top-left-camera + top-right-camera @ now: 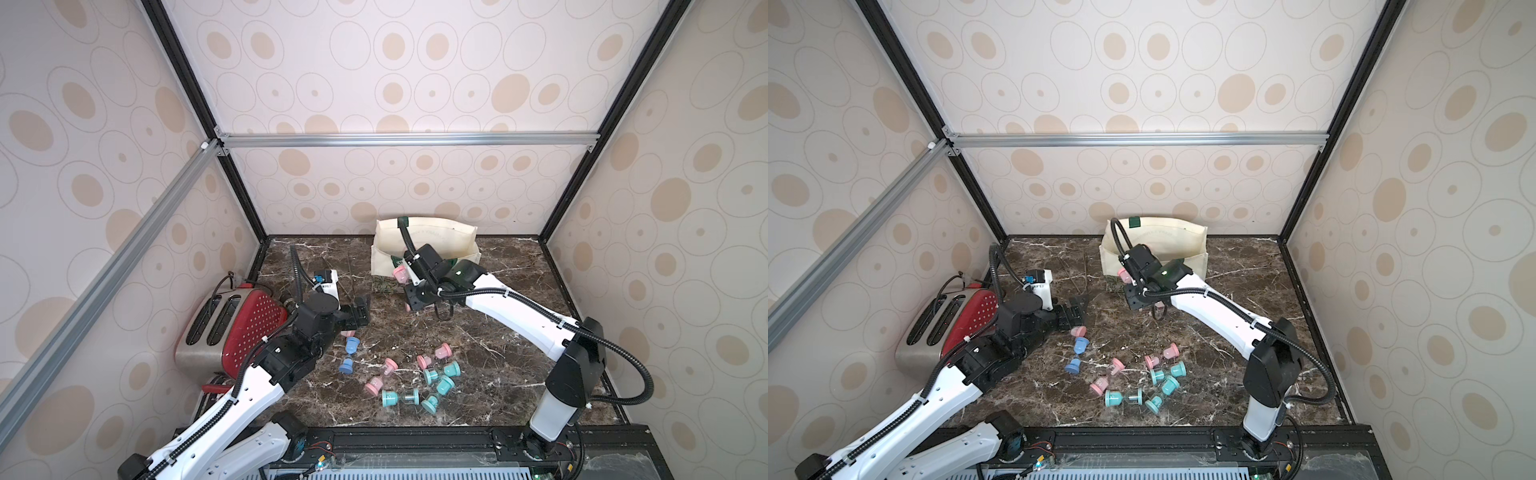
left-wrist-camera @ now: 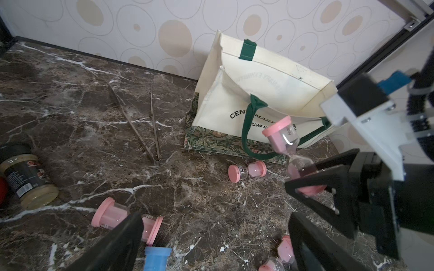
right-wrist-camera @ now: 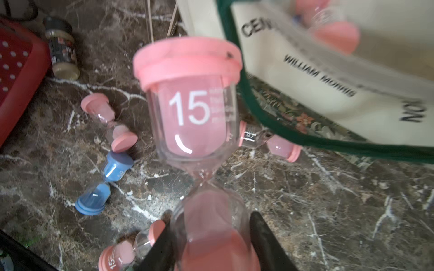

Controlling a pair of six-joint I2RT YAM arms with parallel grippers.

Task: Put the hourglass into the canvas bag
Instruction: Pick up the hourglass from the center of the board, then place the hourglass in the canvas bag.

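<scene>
1. Dark marble makes the tabletop [image 1: 478,395], and spotty paper walls stand all round it.
2. The canvas bag [image 1: 436,237] stands at the far edge of the tabletop, near the middle, with its mouth open to the top. It is cream, with black letters on the front and a band of green flowers along the bottom.
3. The right claw [image 3: 212,237] is clamped on the lower glass bulb of a pink hourglass [image 3: 192,112] and holds it up off the tabletop.
4. The hourglass is tilted. The held end is low and on the side of the tabletop's front edge. The free pink cap points up and toward the bag.
5. The hourglass hangs just in front of the bag's front wall, at the end of the bag nearer the tabletop's left edge. Its cap looks lower than the bag's rim. It is close to the green handle [image 2: 246,131], but I cannot tell if they touch.
6. So I think it must go up first, then over the front rim toward the far edge, then down into the mouth.
7. The right arm is much nearer the bag. The left claw [image 2: 216,223] is empty, its fingers wide apart, over by the blue hourglass [image 1: 349,355] nearer the left edge.
8. The held hourglass is clear glass with pink sand, pink caps and a white 15. It looks smooth and may slip.
</scene>
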